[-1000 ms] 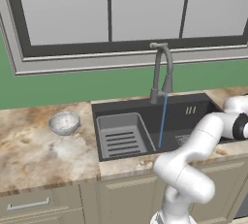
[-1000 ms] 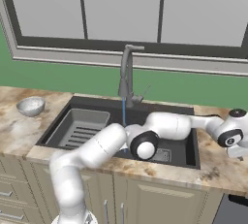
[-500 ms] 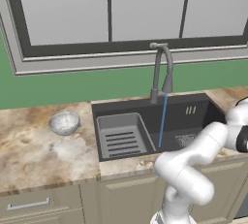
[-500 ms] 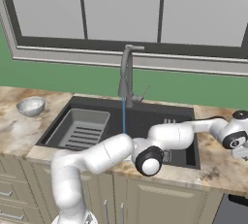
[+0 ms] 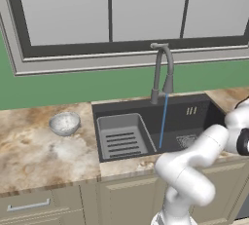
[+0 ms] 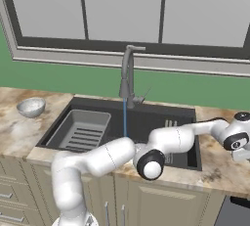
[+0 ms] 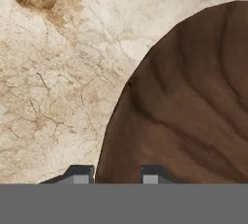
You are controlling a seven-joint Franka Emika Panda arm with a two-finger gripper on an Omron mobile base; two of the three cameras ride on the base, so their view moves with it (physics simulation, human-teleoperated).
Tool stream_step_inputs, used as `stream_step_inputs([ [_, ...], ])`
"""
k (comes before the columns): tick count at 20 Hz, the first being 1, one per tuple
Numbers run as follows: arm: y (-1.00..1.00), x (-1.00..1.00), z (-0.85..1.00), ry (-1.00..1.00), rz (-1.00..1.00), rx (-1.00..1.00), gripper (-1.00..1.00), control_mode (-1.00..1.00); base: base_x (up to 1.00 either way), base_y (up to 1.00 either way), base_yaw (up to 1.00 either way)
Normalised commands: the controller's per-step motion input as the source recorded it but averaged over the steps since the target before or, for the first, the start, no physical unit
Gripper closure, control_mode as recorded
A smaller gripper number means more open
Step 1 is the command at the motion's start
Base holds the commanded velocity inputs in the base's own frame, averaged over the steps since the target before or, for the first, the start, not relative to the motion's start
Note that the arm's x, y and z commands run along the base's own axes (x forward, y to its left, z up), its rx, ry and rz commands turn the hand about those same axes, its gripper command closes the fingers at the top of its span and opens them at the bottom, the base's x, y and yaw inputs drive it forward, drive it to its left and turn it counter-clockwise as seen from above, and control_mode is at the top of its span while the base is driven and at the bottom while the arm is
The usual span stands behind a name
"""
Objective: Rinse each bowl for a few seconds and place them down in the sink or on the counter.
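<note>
Surface: beige-and-brown marbled stone over tan cabinets, running left and right of the basin; also seen close in the hand view.

Sink: dark rectangular basin set in the middle of the surface, grey slotted tray in its left half.

Arm: white, reaching from the base far to the right, hand low over the surface right of the sink.

Faucet: grey gooseneck at the far edge of the basin, a thin blue stream running into the sink.

Brown bowl: dark reddish-brown, wood-grained, resting on the surface right of the sink; its rim passes between the two fingers.

Speckled bowl: grey-white, upright on the surface left of the sink, well apart from the arm.

Fingers: two dark tips straddling the brown bowl's near rim, at a narrow gap; whether they already pinch it cannot be told.

Step in hand, by judgement: taking hold of the brown bowl. Next move calls for a firm pinch on the rim, then a lift clear of the surface and a carry left under the stream.
</note>
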Motion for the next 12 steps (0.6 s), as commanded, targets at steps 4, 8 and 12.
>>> stream_step_inputs([
  [4,0.0,-0.28,-0.25,0.18,0.0,0.18,1.0,-1.0,0.0,0.0,0.0],
  [8,0.05,-0.47,0.3,0.1,-0.02,0.21,1.0,-1.0,0.0,0.0,0.0],
  [12,0.16,-0.57,0.64,0.12,-0.04,0.24,1.0,-1.0,0.0,0.0,0.0],
])
